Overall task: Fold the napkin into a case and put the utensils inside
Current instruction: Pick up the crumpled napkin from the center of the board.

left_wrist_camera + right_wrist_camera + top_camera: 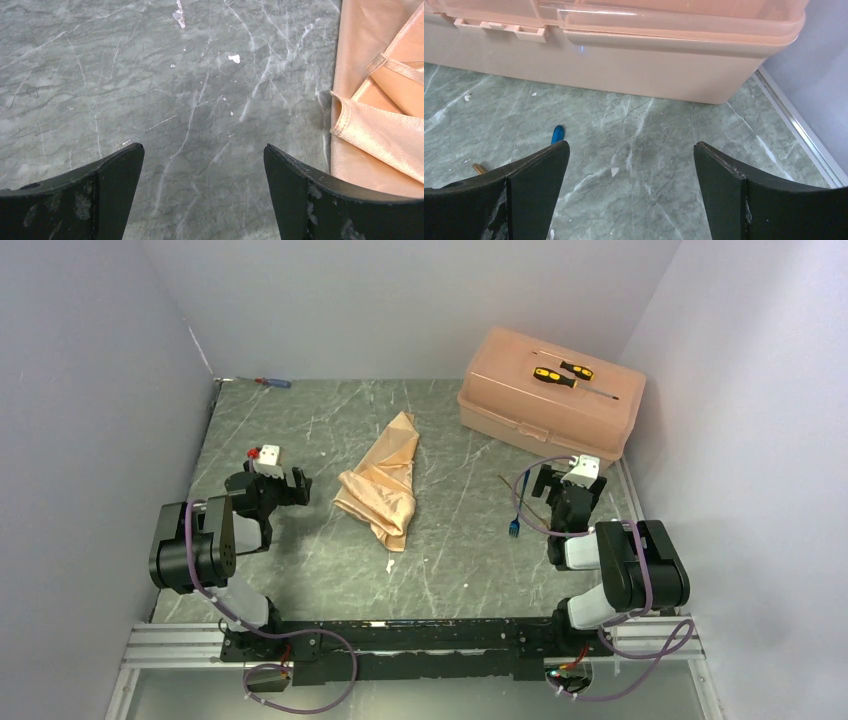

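Observation:
The peach-orange napkin (385, 480) lies crumpled and loosely bunched in the middle of the table; its edge also shows at the right of the left wrist view (380, 100). It is not shaped as a case. The utensils (513, 530), a blue fork and a slim gold one, lie just left of my right gripper; the right wrist view shows a blue tip (557, 134) and a gold end (479, 168). My left gripper (275, 468) (204, 150) is open and empty over bare table left of the napkin. My right gripper (566, 480) (631, 147) is open and empty in front of the pink box.
The hard pink plastic box (550, 390) (624, 65) stands at the back right with two yellow-and-black screwdrivers (565, 375) on its lid. A red-and-blue screwdriver (272, 382) lies at the far left edge. Grey walls close in the table on three sides.

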Robot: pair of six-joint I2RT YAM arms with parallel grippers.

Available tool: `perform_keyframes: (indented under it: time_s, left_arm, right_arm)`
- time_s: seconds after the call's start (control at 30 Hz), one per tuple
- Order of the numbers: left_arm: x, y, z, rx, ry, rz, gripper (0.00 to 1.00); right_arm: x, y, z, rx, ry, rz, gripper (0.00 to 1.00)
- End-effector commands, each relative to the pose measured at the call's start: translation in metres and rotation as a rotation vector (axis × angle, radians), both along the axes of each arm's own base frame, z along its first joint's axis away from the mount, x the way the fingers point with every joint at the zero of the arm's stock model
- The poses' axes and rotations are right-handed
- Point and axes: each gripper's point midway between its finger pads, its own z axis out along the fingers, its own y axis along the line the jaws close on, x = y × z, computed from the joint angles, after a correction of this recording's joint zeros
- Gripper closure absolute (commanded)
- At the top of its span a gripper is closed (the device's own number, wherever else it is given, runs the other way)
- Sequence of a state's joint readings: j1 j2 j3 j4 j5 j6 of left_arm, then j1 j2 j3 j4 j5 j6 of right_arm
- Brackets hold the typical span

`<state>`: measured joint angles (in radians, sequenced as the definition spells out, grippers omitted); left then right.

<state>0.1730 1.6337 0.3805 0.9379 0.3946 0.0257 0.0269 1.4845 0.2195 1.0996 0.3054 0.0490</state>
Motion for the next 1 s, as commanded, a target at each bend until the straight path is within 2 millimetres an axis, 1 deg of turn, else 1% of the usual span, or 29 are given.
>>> perform_keyframes:
  time_s: [0.0, 0.33, 0.4, 0.43, 0.53, 0.6, 0.63, 0.7, 0.73, 0.77, 0.83, 0.87, 0.9, 0.97]
  left_arm:
    - [0.005, 0.001, 0.009, 0.013, -0.043, -0.003, 0.05]
    - [0.006, 0.001, 0.009, 0.015, -0.039, -0.001, 0.04]
    - [0.006, 0.002, 0.011, 0.009, -0.047, 0.005, 0.04]
    - [0.007, 0.004, 0.012, 0.003, -0.034, 0.012, 0.04]
    - [0.011, 0.005, 0.02, -0.008, -0.018, 0.014, 0.05]
    - [0.015, 0.007, 0.025, -0.019, 0.073, 0.011, 0.04]
    - [0.019, 0.006, 0.03, -0.025, 0.119, -0.001, 0.04]
    - [0.024, 0.006, 0.039, -0.036, 0.202, -0.017, 0.05]
    - [0.029, 0.005, 0.05, -0.039, 0.217, -0.028, 0.05]
    - [0.027, 0.003, 0.052, -0.05, 0.257, -0.04, 0.05]
    - [0.026, -0.001, 0.064, -0.066, 0.293, -0.062, 0.05]
    - [0.025, -0.004, 0.069, -0.077, 0.312, -0.075, 0.04]
    - [0.024, -0.006, 0.074, -0.093, 0.331, -0.084, 0.05]
    - [0.022, -0.011, 0.082, -0.127, 0.377, -0.099, 0.05]
  right_arm:
    - [0.009, -0.001, 0.017, 0.01, -0.061, -0.01, 0.0]
    - [0.01, -0.002, 0.017, 0.011, -0.057, -0.012, 0.0]
    - [0.007, -0.008, 0.022, 0.009, -0.076, -0.066, 0.0]
    - [0.005, -0.007, 0.023, 0.01, -0.06, -0.084, 0.0]
    - [0.006, 0.005, 0.043, -0.048, -0.063, -0.048, 0.0]
    - [0.004, 0.015, 0.062, -0.075, -0.085, 0.0, 0.0]
    - [0.0, 0.016, 0.078, -0.016, -0.137, -0.016, 0.0]
    - [-0.004, 0.015, 0.097, 0.143, -0.181, -0.069, 0.0]
    - [-0.003, 0.02, 0.103, 0.22, -0.181, -0.059, 0.0]
    - [0.003, 0.036, 0.112, 0.293, -0.178, 0.016, 0.0]
    - [0.013, 0.068, 0.125, 0.42, -0.165, 0.154, 0.0]
    - [0.016, 0.081, 0.124, 0.507, -0.125, 0.188, 0.0]
    - [0.018, 0.097, 0.127, 0.589, -0.085, 0.251, 0.0]
    - [0.021, 0.138, 0.135, 0.647, -0.034, 0.471, 0.0]
